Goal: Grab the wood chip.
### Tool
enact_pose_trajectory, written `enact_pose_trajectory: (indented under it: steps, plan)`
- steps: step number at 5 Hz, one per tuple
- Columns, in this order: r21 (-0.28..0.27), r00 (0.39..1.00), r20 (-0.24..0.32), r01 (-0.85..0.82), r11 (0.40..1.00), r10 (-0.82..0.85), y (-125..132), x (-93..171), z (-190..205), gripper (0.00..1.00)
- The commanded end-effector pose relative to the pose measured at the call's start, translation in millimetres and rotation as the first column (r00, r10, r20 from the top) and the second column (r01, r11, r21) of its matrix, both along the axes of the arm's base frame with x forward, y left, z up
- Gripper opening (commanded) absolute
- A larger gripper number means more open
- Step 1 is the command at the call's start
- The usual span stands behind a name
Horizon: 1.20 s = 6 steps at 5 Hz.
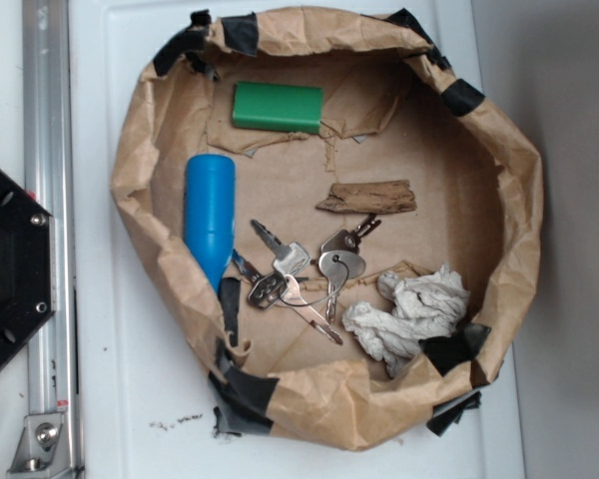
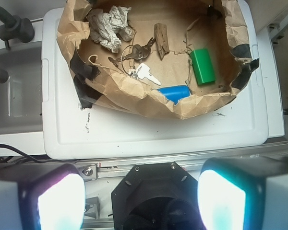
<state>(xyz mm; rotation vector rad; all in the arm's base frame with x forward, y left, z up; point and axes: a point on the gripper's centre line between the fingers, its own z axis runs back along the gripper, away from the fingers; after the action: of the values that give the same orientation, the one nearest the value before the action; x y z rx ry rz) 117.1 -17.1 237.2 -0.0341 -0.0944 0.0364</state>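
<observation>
My gripper (image 2: 141,201) stands wide apart, its two fingers (image 2: 62,201) blurred and glowing, holding nothing. The wood chip (image 2: 161,40), a rough brown sliver with splintered ends, lies well ahead of me inside the crumpled paper nest (image 2: 134,93), between the keys (image 2: 137,51) and the smooth green block (image 2: 202,66).

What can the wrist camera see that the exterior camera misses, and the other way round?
Only the wrist view shows the gripper, its two bright fingers wide apart and empty, far back from the paper nest. Only the exterior view shows the whole blue cylinder and the full ring of the nest. Both show the wood chip, green block, keys, crumpled white paper and the white lid underneath.
</observation>
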Motion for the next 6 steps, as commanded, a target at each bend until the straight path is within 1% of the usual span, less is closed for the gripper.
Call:
enact_pose_trajectory:
  steps: [1, 2, 3, 4, 5, 6]
  plan:
    - [0.000, 1.000, 0.000, 0.000, 1.000, 0.000, 0, 0, 0, 1.00]
    - [0.034, 1.000, 0.014, -0.014, 0.999, 0.014, 22, 50, -18, 1.00]
    - [0.047, 1.000, -0.003, -0.012, 0.999, 0.012, 38, 91, -33, 1.00]
    - [0.088, 1.000, 0.003, 0.004, 0.996, -0.004, 41, 129, -54, 1.00]
    - [0.103, 0.998, -0.029, 0.062, 0.993, -0.060, 32, 179, -106, 1.00]
    - [0.143, 0.997, -0.051, 0.069, 0.987, -0.063, 39, 185, -153, 1.00]
